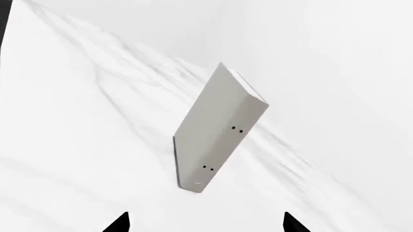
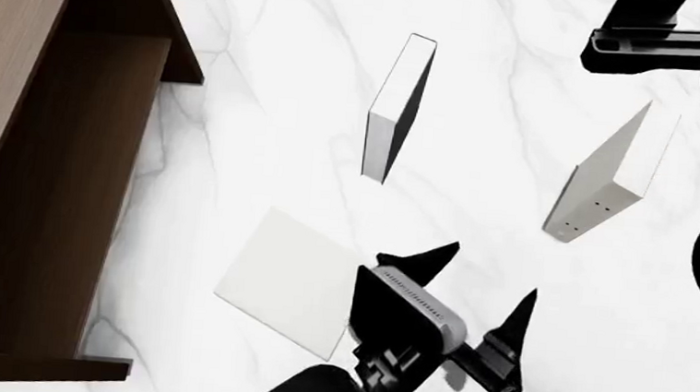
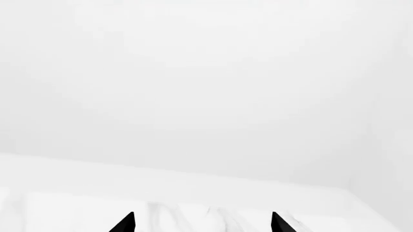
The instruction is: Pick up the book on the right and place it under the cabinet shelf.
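Book: the book (image 2: 291, 280) lies flat, lower centre, near the cabinet shelf (image 2: 45, 156), not under it.
Left gripper (image 2: 483, 277): spread wide, empty.
Right gripper (image 3: 201, 223): apart, empty.
Progress: grasp and placing remain.

The left arm is reaching up from the head view's bottom edge with its left gripper (image 2: 483, 277) spread wide, black fingertips (image 2: 436, 254) pointing forward and holding nothing, while the right gripper (image 3: 201, 222) is showing only two parted tips, also holding nothing.
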Controlling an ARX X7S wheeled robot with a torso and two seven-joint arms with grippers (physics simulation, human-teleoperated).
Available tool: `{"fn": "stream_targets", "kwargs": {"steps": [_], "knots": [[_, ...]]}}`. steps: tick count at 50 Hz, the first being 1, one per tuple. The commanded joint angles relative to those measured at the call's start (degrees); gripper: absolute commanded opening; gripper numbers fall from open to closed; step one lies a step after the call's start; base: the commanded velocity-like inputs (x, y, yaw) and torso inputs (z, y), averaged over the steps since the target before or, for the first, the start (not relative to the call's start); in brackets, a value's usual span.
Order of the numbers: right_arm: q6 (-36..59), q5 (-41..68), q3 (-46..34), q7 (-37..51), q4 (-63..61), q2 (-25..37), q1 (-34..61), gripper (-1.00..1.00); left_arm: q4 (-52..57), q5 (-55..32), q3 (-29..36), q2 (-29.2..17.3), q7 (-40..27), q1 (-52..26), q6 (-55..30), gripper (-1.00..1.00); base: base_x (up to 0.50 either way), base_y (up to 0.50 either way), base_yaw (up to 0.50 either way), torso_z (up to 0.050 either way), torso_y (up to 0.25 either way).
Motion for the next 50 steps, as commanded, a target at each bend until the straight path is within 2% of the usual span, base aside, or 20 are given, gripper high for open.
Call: {"fn": "stream_targets", "kwargs": {"steps": [1,8,20,34,50], "knots": [[1.72,0.63,0.75,0.06,-0.74,0.31,2.24,1.0,-4.6,-5.16,0.63,1.43,2.96,1.13,-0.17,1.0,0.0,0.0,0.0,0.0,0.0],[1.89,0.22,0.72,-0.18,-0.56,0.07,2.35,1.0,-6.15,-6.52,1.24,2.25,3.95,2.12,0.2,1.0,0.0,0.0,0.0,0.0,-0.002],[1.5,-0.24,0.85,-0.4,-0.33,-0.91,2.33,1.0,-9.16,-11.72,-1.13,2.72,0.79,3.49,-0.25,1.0,0.0,0.0,0.0,0.0,-0.002],[2.44,0.47,1.43,0.11,-1.14,-0.98,3.41,1.0,-11.55,-15.3,-2.34,3.05,0.36,3.76,1.04,1.0,0.0,0.0,0.0,-0.001,-0.005],[2.93,0.76,1.89,-0.17,-1.1,-1.44,4.29,1.0,-11.96,-13.93,-2.06,1.26,-2.74,3.37,2.94,1.0,0.0,0.0,0.0,-0.001,-0.004]]}}
